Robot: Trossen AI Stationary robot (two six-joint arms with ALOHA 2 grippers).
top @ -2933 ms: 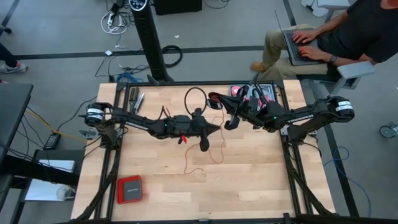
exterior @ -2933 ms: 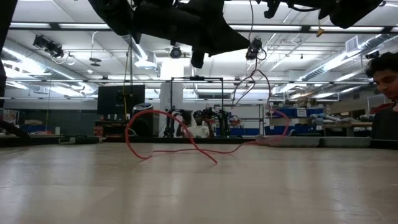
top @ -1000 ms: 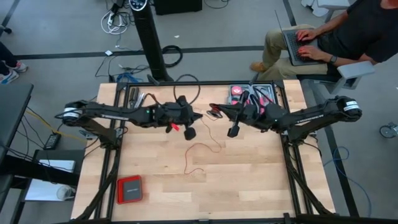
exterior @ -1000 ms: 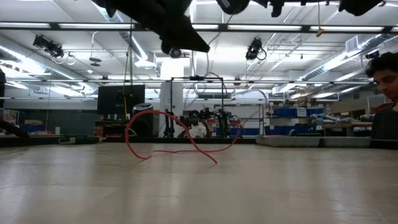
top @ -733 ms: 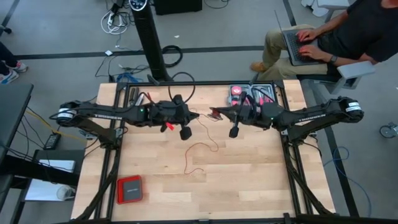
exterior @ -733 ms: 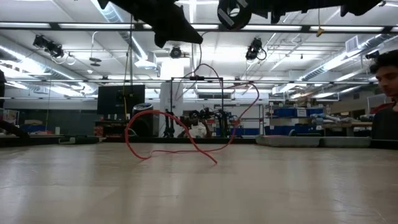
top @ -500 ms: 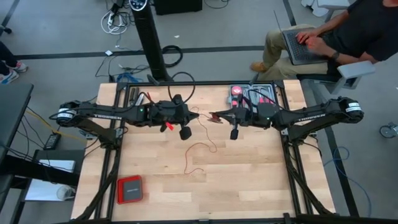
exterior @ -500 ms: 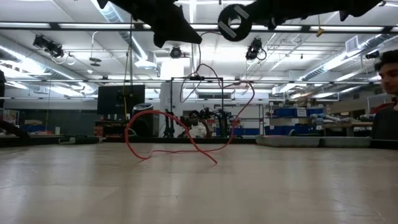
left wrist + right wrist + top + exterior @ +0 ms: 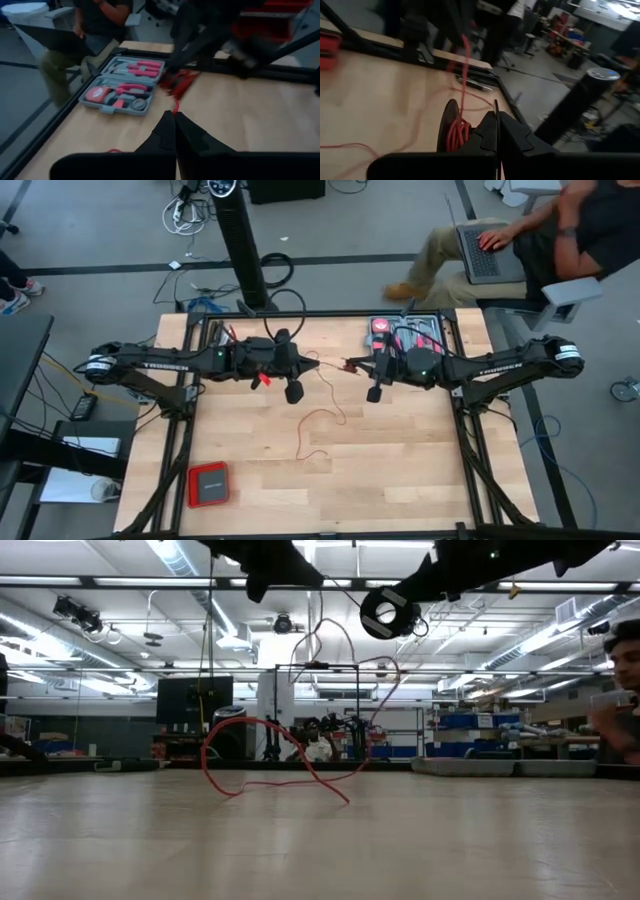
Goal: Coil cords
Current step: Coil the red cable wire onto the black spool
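The thin red cord runs between my two grippers above the table's far middle. Its loose part point(image 9: 322, 423) lies in curls on the wood and also shows in the low view point(image 9: 262, 758). A raised loop point(image 9: 335, 635) hangs between the grippers. My left gripper point(image 9: 314, 364) is shut on the cord. My right gripper point(image 9: 346, 365) is shut on a small dark spool wound with the same cord. Both grippers are well above the table. My left gripper point(image 9: 175, 116) pinches a single strand of the cord point(image 9: 175, 104) between its two fingers. The fingers point level toward the table's right. The strand runs on to the spool point(image 9: 178, 82) at my right gripper, clear of the table. My right gripper point(image 9: 495, 107) is shut on the spool that carries the wound cord; the fingers hide the place of contact. The loops point(image 9: 459, 129) show beside the fingers. The fingers point level toward the table's left. The spool is clear of the table, and a strand point(image 9: 465, 60) leads toward my left gripper.
A grey tool tray point(image 9: 404, 334) stands at the far right of the table, close behind my right arm. A flat red box point(image 9: 209, 484) lies near the front left corner. A person with a laptop point(image 9: 490, 250) sits beyond the far right corner.
My left gripper has gone a little toward the table's left edge. My right wrist has come lower and turned. The cord between the grippers now stands in a higher loop. The curls on the table have stayed where they were.
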